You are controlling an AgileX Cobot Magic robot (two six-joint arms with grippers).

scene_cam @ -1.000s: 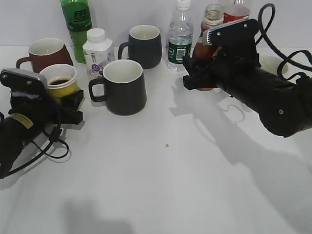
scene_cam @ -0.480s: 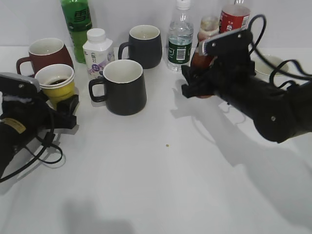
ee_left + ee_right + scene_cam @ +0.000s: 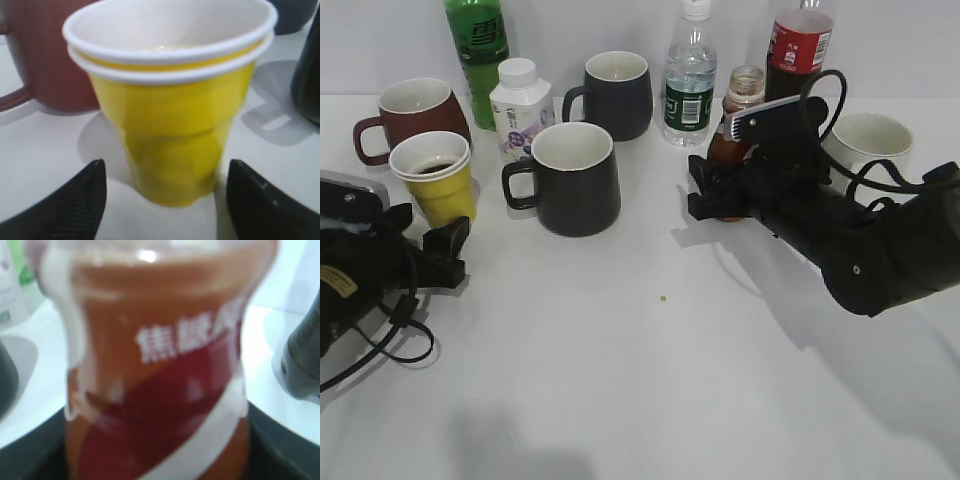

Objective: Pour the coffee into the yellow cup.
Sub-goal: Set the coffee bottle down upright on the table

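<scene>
Coffee [image 3: 438, 166] shows as a dark pool inside the yellow cup [image 3: 436, 178], which stands upright, mouth up, at the left of the frame on the white desk [image 3: 650, 380], in front of the dark red mug [image 3: 408, 110]. In the left wrist view the cup shows two stacked white rims. Left claw [image 3: 448, 250] sits just below the cup, fingers [image 3: 65, 210] spread wide either side of its base, not touching.

Coffee bottle [image 3: 737, 110]: upright, long axis vertical, cap off, right of centre. Right claw [image 3: 712, 190] is around its lower body; the right wrist view shows the label close up, white Chinese characters on orange over a red band, blurred. The pads grip it.

Count: two black mugs [image 3: 576, 180], one dark red mug, one white mug [image 3: 868, 142]. Bottles: one green [image 3: 477, 50], one small white [image 3: 520, 105], one clear water [image 3: 690, 80], one red-labelled cola [image 3: 798, 45].
</scene>
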